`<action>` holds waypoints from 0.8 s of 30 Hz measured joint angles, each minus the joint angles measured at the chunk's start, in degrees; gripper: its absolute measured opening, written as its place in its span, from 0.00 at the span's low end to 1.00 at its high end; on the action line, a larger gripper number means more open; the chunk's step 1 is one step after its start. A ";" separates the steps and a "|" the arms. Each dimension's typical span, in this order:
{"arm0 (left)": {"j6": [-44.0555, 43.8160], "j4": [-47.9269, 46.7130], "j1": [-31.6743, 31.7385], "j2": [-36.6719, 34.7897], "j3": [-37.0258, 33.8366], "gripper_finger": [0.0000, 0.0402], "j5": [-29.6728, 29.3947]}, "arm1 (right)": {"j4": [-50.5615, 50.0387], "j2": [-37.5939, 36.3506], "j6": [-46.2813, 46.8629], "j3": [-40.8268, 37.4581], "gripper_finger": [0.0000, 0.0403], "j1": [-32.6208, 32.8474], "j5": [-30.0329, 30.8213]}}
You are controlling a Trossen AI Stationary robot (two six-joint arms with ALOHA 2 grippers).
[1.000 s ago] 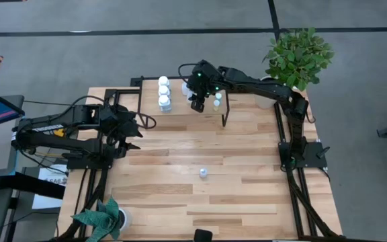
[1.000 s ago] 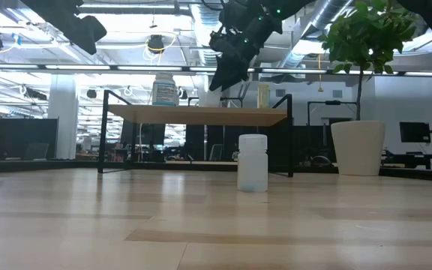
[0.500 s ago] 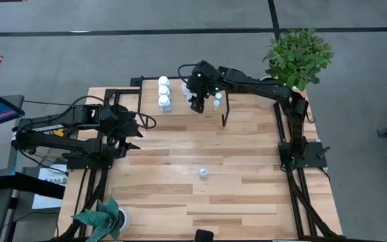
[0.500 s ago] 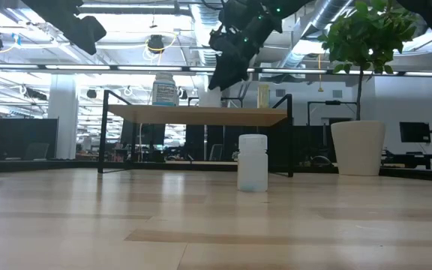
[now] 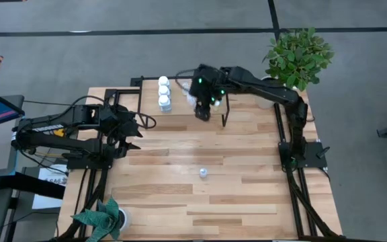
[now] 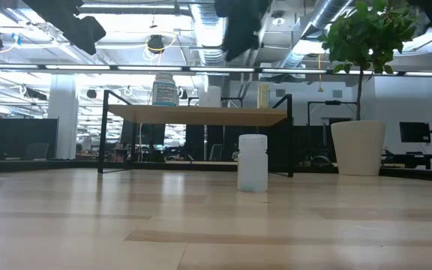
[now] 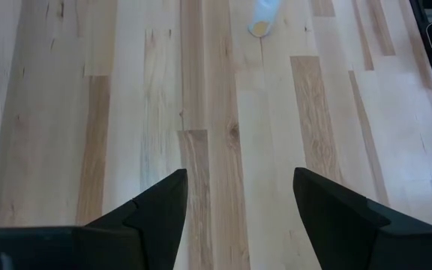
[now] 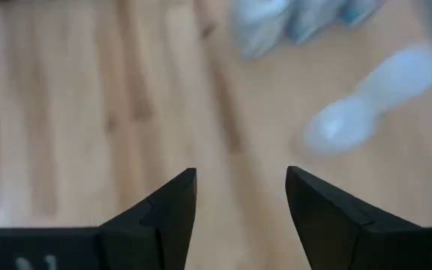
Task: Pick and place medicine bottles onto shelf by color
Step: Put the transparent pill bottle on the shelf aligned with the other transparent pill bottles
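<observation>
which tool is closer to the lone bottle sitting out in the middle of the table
Right, narrowly. The right tool hangs above the shelf's front edge, straight behind the lone bottle. The left tool waits near the table's left side, off to the bottle's left.

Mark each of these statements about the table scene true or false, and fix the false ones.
1. One small pale bottle stands alone on the wooden tabletop, off the low wooden shelf with black legs. True.
2. The right gripper is shut on a bottle. False: its jaws are open and hold nothing.
3. Three white-capped bottles stand in a row at the shelf's left end. True.
4. The left gripper hovers over the shelf. False: it waits by the table's left edge, jaws open.
5. The leafy green plant lies toppled mid-table. False: it stands at the table's far right corner.
</observation>
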 joint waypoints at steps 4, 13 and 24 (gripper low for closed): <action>-0.30 0.02 -0.01 0.00 0.00 0.57 0.00 | -13.04 0.00 1.37 0.07 0.56 5.53 -0.02; 0.61 0.01 0.01 -0.01 0.00 0.57 0.00 | -18.55 0.02 10.94 -8.53 0.55 22.69 0.06; 2.75 -8.46 0.00 -1.29 0.02 0.57 1.26 | 5.91 0.13 16.63 -20.31 0.49 42.79 17.00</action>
